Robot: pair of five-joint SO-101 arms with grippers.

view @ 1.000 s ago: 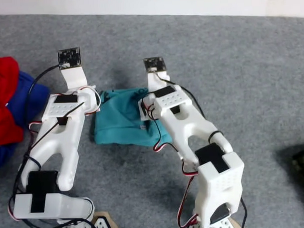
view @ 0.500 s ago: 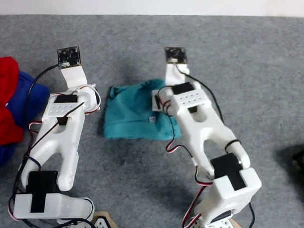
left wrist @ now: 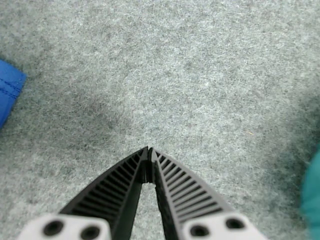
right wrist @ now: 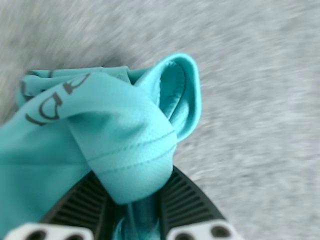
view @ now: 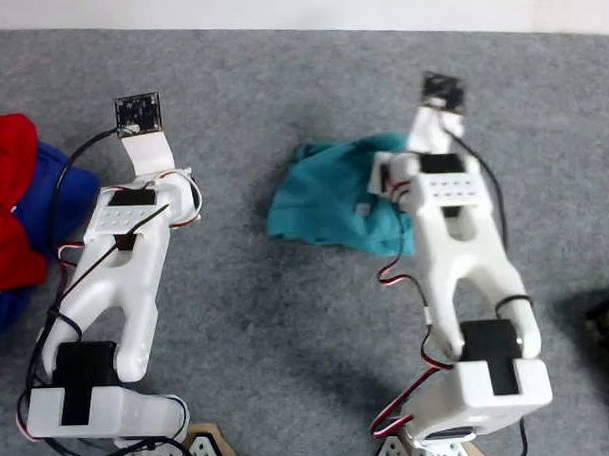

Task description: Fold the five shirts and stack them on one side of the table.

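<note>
Right gripper (right wrist: pixel 136 200) clamped on a bunched fold of the teal shirt (view: pixel 328 195).
The shirt hangs from it, moving rightward over the grey table (view: pixel 238 320) between the two arms, partly under the right one. The left gripper (left wrist: pixel 148 154) hangs over the table, fingers pressed together. A red shirt (view: pixel 5 198) and a blue shirt (view: pixel 48 202) lie heaped at the left edge.

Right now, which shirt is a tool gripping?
The teal shirt: the right tool is shut on a fold of it. The red shirt and blue shirt lie heaped at the table's left edge, ungripped.
</note>
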